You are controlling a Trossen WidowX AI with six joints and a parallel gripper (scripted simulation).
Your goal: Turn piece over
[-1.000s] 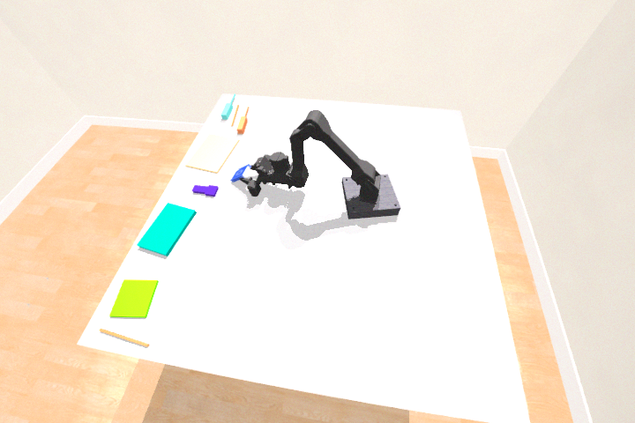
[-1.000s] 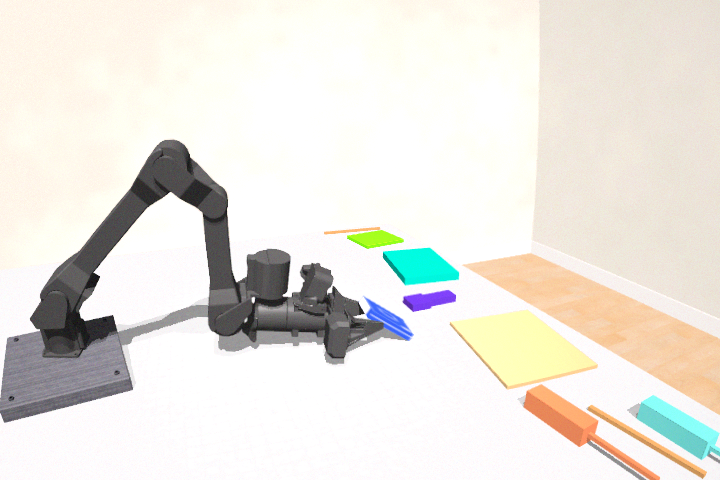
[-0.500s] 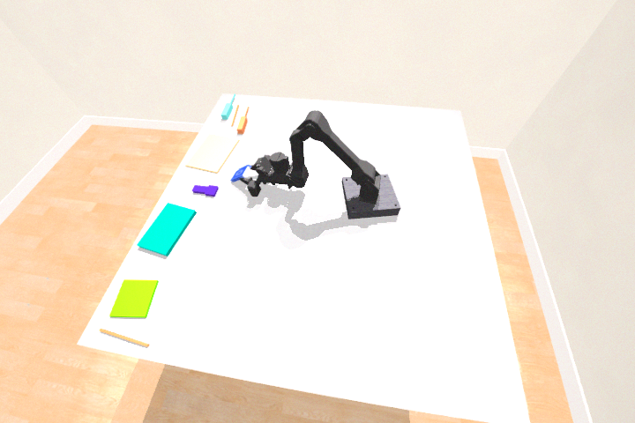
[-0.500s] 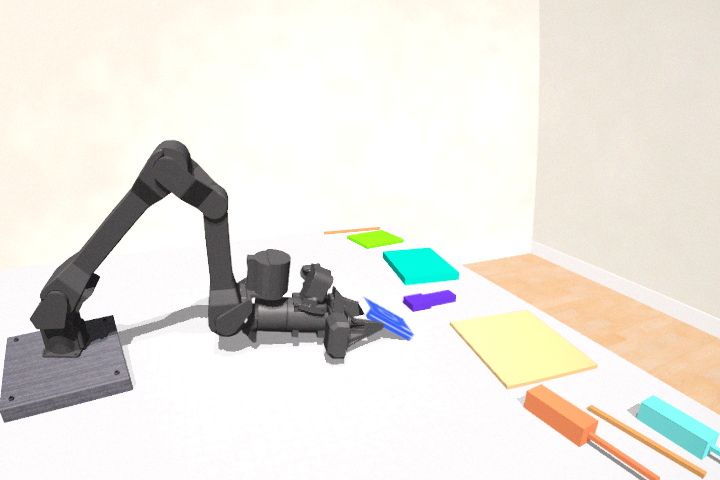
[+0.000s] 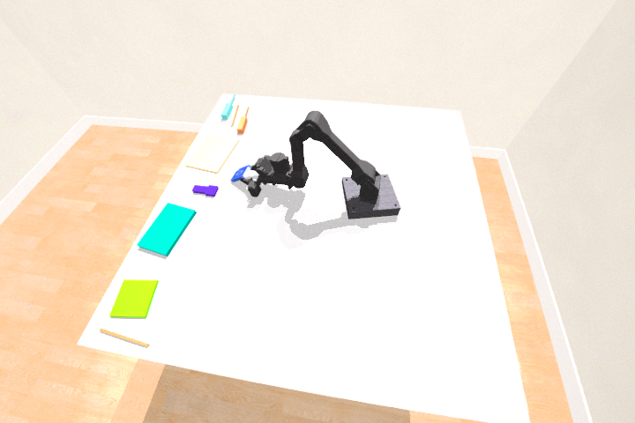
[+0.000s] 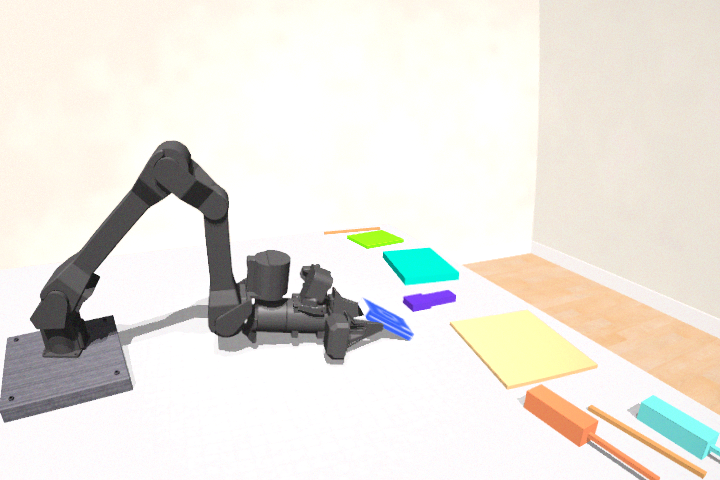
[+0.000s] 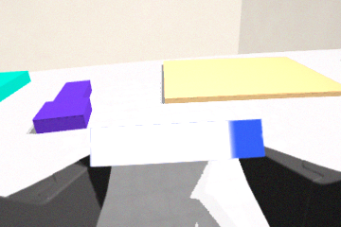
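The piece is a thin blue plate (image 6: 388, 318) with a marked face. It is held tilted, its far edge low near the white mat, its near edge raised. My gripper (image 6: 366, 323) lies low and nearly level over the mat and is shut on the plate's edges. In the top view the plate (image 5: 239, 173) sits at the gripper's (image 5: 248, 176) tip, left of the arm. In the wrist view the plate (image 7: 177, 142) spans between the two dark fingers, mostly washed out white with a blue right end.
A purple stepped block (image 6: 429, 299) lies just beyond the plate. A pale yellow board (image 6: 520, 346) lies to its right. A cyan slab (image 6: 420, 264), a green slab (image 6: 374, 238), thin orange rods and orange (image 6: 559, 414) and light blue (image 6: 677, 425) handled blocks line the mat's edge.
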